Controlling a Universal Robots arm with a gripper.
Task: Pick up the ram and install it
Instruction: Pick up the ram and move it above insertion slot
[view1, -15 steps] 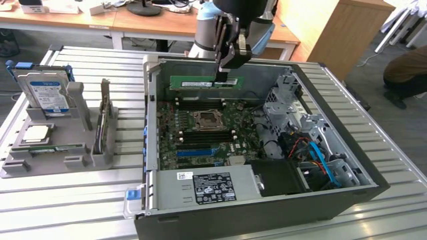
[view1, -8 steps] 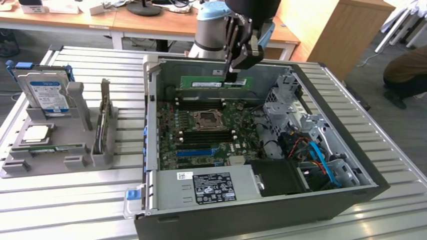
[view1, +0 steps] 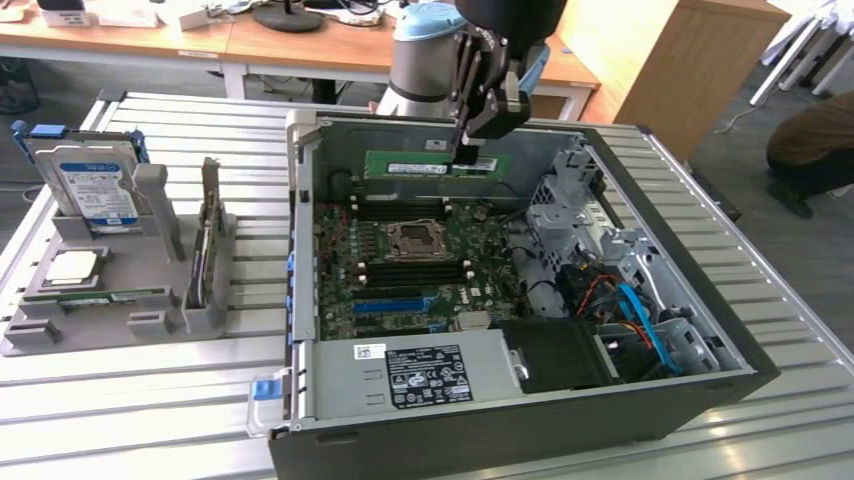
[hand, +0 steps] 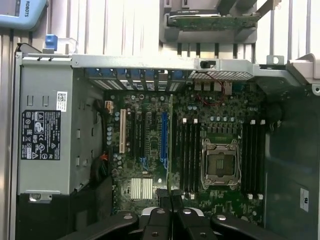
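Note:
The ram (view1: 416, 165) is a slim green stick with a small white label, hanging level above the far part of the open computer case (view1: 310, 250). My gripper (view1: 466, 157) is shut on it a little right of its middle, coming down from above. In the wrist view the ram (hand: 171, 145) appears edge-on as a thin green line over the motherboard (hand: 145, 150), between the blue slot (hand: 163, 132) and the black memory slots (hand: 189, 155). There my gripper (hand: 171, 199) pinches it between dark fingers. The stick is above the board, not seated in a slot.
A CPU socket (view1: 412, 238) sits mid-board with memory slots on both sides. The power supply (view1: 420, 375) fills the case's near end, with cables and drive cage (view1: 587, 230) at the exterior view's right. A grey holder (view1: 114, 290) carries a hard drive (view1: 91, 188). A person (view1: 814, 140) sits at far right.

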